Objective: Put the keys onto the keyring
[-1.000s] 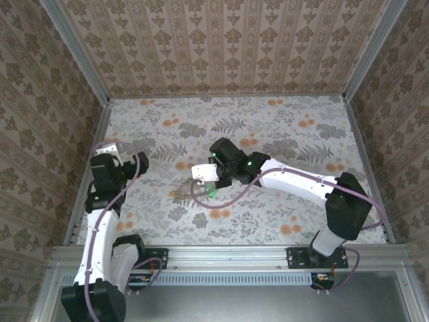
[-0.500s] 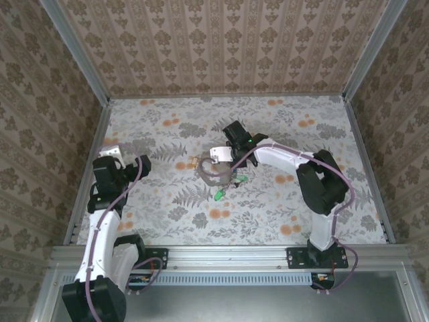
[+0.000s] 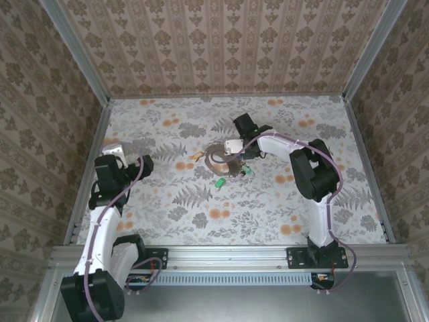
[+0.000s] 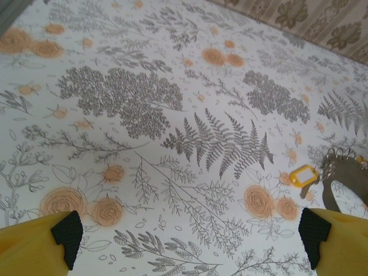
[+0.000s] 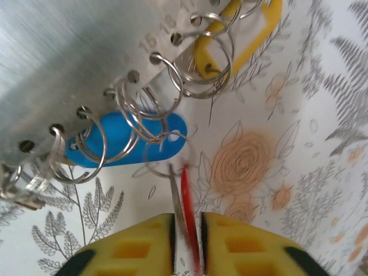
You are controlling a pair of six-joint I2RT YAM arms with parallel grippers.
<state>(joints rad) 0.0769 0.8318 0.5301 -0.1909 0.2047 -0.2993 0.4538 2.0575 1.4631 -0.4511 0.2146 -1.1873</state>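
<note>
The keyring point(image 3: 216, 161) is a grey metal hoop lying at the table's centre-back. Up close in the right wrist view, the keyring point(image 5: 69, 57) is a numbered, perforated band carrying several small split rings, a blue tag point(image 5: 132, 141) and a yellow tag point(image 5: 241, 34). My right gripper point(image 5: 187, 241) is shut on a red key point(image 5: 185, 184) held edge-on with its metal blade, just below those rings. In the top view the right gripper point(image 3: 234, 149) sits at the hoop's right edge. Two green keys point(image 3: 219, 182) point(image 3: 246, 172) lie loose nearby. My left gripper point(image 4: 191, 230) stands open over bare tablecloth.
A yellow-orange key point(image 4: 303, 175) lies by the hoop's near end point(image 4: 345, 181) at the right of the left wrist view. The left arm point(image 3: 107, 178) stays near the table's left wall. Patterned walls close in the back and sides.
The right arm has swung from centre-left toward the back centre, taking the hoop along with it. Green keys now lie apart on the cloth. The left arm barely moved.
</note>
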